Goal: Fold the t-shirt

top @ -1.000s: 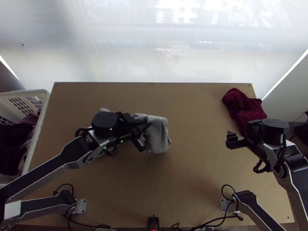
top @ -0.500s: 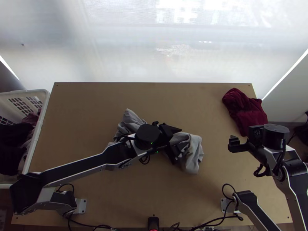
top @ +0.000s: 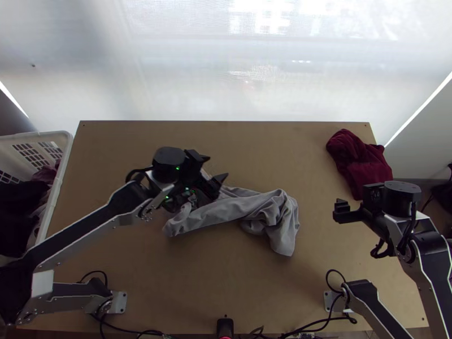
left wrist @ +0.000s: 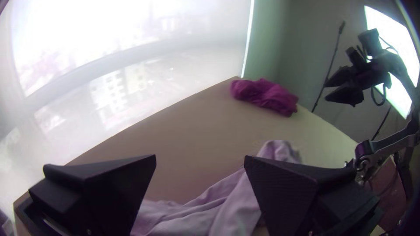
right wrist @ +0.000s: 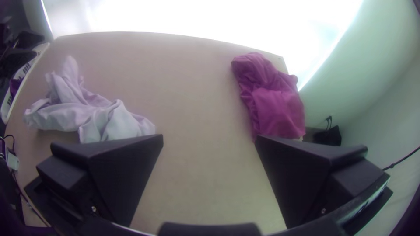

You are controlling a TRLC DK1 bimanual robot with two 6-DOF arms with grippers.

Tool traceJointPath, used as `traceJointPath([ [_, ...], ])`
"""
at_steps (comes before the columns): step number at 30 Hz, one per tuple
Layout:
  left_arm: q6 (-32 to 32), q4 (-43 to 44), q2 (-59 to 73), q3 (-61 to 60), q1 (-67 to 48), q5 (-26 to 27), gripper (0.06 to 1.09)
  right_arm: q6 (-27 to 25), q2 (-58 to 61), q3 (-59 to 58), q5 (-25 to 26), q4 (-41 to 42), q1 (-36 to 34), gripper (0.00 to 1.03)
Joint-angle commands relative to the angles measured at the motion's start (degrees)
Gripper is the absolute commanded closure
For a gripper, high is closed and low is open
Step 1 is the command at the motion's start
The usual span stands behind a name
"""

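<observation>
Top view: left end effector (top: 217, 167) splayed

The table (top: 315, 164) lies open — between grey t-shirt (top: 277, 212) and red cloth (top: 361, 164).

Can count two robot arms (top: 85, 233), two tools (top: 217, 168), one counter (top: 294, 158), one grey t-shirt (top: 274, 213), one dark red cloth (top: 359, 164), one white basket (top: 53, 198); inside it, several clothes (top: 20, 206), exact number impossible to tell.

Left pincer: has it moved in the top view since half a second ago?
Yes. The left pincer has shifted toward the white basket and somewhat toward the table's far edge.
</observation>
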Motion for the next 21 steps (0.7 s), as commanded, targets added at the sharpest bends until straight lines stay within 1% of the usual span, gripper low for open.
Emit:
traceJointPath([
  [1,7.4,-13.7,-10.2,-8.7,17.8,2.3,0.11,1.2,1.2,0.2,-2.5,0.4,0.0,0.05],
  [3,10.4,-15.6,-13.7,-13.6,20.7,2.9,0.11,1.2,1.5,0.4,-2.9,0.5,0.0,0.05],
  [5,13.7,-20.0,-15.9,-16.5,22.1,3.5,0.11,1.4,1.8,0.8,-3.2,0.5,0.0,0.05],
  [7,14.6,-22.2,-17.8,-18.8,23.0,3.5,0.11,1.5,1.9,1.1,-3.4,0.5,0.1,0.05],
  [12,14.5,-26.8,-20.7,-21.3,24.6,5.6,0.11,2.0,2.0,1.2,-4.7,0.5,0.2,0.05],
  [17,13.4,-30.9,-21.1,-21.1,23.1,8.0,0.12,3.4,2.4,0.5,-9.8,0.3,1.2,0.07],
  [20,12.2,-31.8,-21.1,-20.1,23.1,9.2,0.14,3.4,3.4,0.8,-9.9,0.3,2.0,0.07],
  [21,11.7,-31.9,-21.1,-19.9,23.0,9.9,0.14,3.3,3.6,0.5,-9.9,0.0,2.4,0.1],
])
